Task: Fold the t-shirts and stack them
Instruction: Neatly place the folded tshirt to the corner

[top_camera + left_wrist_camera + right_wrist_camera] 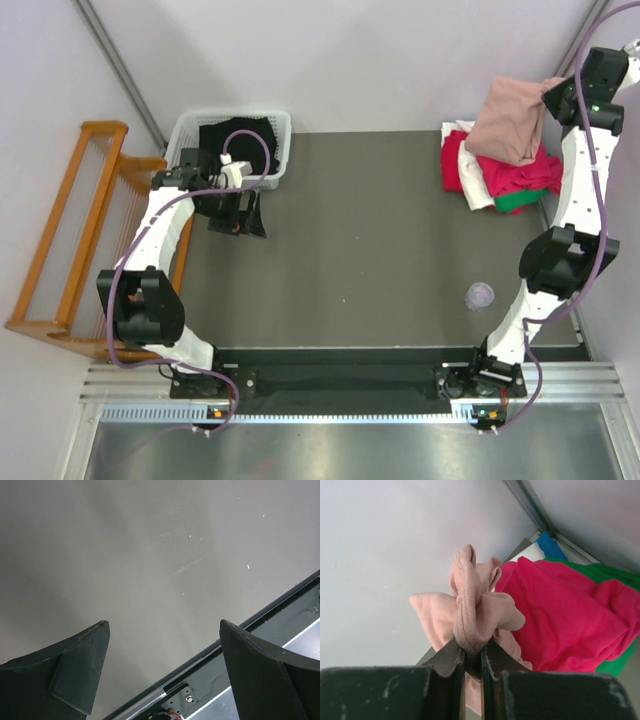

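Observation:
My right gripper (549, 93) is shut on the dusty-pink t-shirt (509, 120) and holds it hanging above a pile at the table's far right. In the right wrist view the jaws (472, 652) pinch its ribbed collar (471, 611). Its print is hidden. The pile holds a crimson-pink shirt (517, 177), a white one (478, 191) and a green one (522, 201); the crimson (565, 615) and green (605, 572) ones show in the right wrist view. My left gripper (238, 215) is open and empty over the table's left side, fingertips (95, 640) wide apart.
A white basket (282, 145) with dark cloth stands at the far left. A wooden rack (70, 230) stands left of the table. A small clear cup (480, 295) sits near the right arm. The table's front rail (200, 655) shows under my left gripper.

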Robot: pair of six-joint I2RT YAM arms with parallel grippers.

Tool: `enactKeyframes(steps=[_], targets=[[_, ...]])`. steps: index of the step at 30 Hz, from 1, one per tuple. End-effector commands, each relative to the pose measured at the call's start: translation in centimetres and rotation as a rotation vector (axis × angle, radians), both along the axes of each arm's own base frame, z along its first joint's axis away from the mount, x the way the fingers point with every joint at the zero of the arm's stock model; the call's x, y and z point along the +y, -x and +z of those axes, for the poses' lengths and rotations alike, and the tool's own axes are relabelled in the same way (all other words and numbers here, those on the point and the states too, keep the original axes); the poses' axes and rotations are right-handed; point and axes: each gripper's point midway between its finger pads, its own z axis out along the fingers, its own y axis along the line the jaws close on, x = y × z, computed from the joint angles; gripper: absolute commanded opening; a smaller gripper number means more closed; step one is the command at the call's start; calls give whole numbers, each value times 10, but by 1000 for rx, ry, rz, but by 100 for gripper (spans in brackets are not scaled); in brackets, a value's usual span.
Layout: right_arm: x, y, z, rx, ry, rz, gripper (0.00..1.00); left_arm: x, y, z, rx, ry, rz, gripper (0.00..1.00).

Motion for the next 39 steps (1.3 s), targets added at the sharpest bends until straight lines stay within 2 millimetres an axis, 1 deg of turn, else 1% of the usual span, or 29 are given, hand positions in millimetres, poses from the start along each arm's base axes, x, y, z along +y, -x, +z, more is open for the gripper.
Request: enactKeyframes(steps=[1, 2, 3, 4, 6, 7, 8, 9, 10, 12, 13, 17, 18, 20, 21, 22, 23, 24, 25, 26, 27, 30, 31, 33, 34, 36, 37, 38, 39], targets=[[-28, 23, 29, -55, 76, -156, 0, -2, -2, 15, -67, 22, -2, 95], [-34, 27, 22, -32, 83, -189, 0, -3, -2, 15, -68, 23, -6, 95], [-47, 35, 16, 2, 112, -263, 0, -2, -2, 14, -67, 23, -5, 95], [-53, 37, 4, 45, 122, -290, 0, -3, -1, 15, -68, 25, -9, 95], [-59, 39, -13, 107, 155, -309, 0, -3, -1, 17, -72, 26, -10, 95], [-61, 41, -30, 148, 159, -316, 0, -3, -1, 18, -75, 25, -11, 95], [-59, 40, -36, 163, 167, -311, 0, -3, -1, 19, -73, 27, -10, 95], [-61, 41, -43, 185, 188, -321, 0, -3, -1, 20, -76, 24, -12, 95], [-61, 40, -55, 213, 193, -318, 0, -2, -1, 22, -86, 22, -11, 95], [-63, 36, -62, 225, 211, -314, 0, -2, 1, 21, -79, 18, -12, 95], [-66, 32, -68, 239, 219, -315, 0, 0, 1, 22, -84, 12, -11, 95], [-72, 20, -72, 237, 244, -301, 2, 4, 7, 17, -69, -15, -15, 95], [-75, 21, -74, 249, 258, -309, 7, 6, 11, 15, -60, -27, -20, 95], [-80, 19, -85, 275, 272, -317, 10, 9, 13, 13, -62, -46, -21, 95], [-83, 19, -90, 290, 280, -327, 16, 10, 15, 12, -65, -50, -28, 95], [-85, 17, -100, 307, 285, -327, 23, 9, 16, 12, -66, -48, -33, 95], [-85, 15, -105, 318, 290, -324, 32, 9, 16, 12, -67, -47, -36, 95], [-88, 17, -109, 331, 297, -331, 50, 16, 14, 13, -73, -47, -15, 95], [-90, 16, -116, 349, 301, -333, 58, 17, 13, 14, -71, -43, -15, 95], [-91, 17, -117, 359, 309, -340, 66, 16, 13, 16, -73, -33, -16, 95], [-95, 21, -116, 371, 327, -368, 80, 16, 11, 17, -73, -27, -18, 95], [-104, 28, -106, 371, 341, -404, 95, 13, 10, 20, -71, -9, -31, 95], [-104, 29, -92, 342, 340, -409, 97, 12, 10, 19, -65, -6, -33, 95], [-102, 32, -78, 319, 334, -418, 98, 12, 9, 16, -58, -1, -36, 95], [-101, 33, -62, 285, 334, -419, 98, 11, 9, 16, -55, 3, -34, 95], [-97, 35, -47, 257, 334, -414, 99, 10, 9, 13, -45, 9, -38, 95], [-95, 36, -27, 212, 331, -412, 99, 10, 10, 13, -45, 10, -40, 95], [-89, 35, -20, 190, 324, -390, 99, 10, 11, 12, -42, 9, -41, 95], [-83, 38, -4, 158, 325, -379, 99, 11, 11, 11, -41, 6, -40, 95]])
